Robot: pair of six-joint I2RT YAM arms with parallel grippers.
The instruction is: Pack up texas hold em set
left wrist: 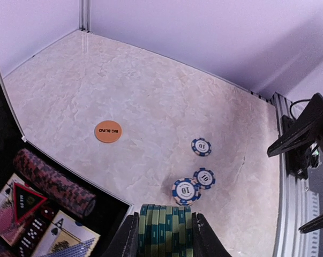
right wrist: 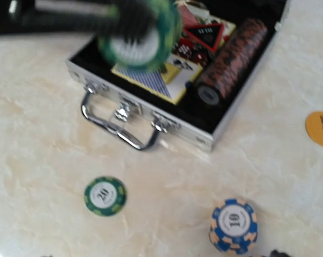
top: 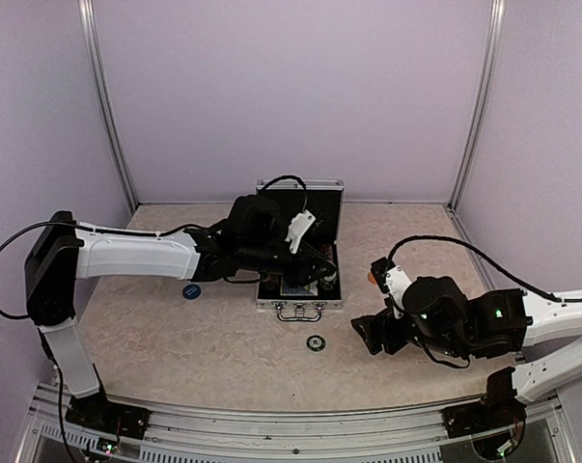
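The left end effector (left wrist: 164, 243) squeezes green chips (left wrist: 164, 222) over the case (right wrist: 185, 133). The right end effector (top: 370, 333) is spread apart, empty

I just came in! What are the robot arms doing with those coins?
The left end effector holds a stack of green chips over the open silver case, which has cards inside. The right end effector hangs open near a loose green chip and blue chips on the table.
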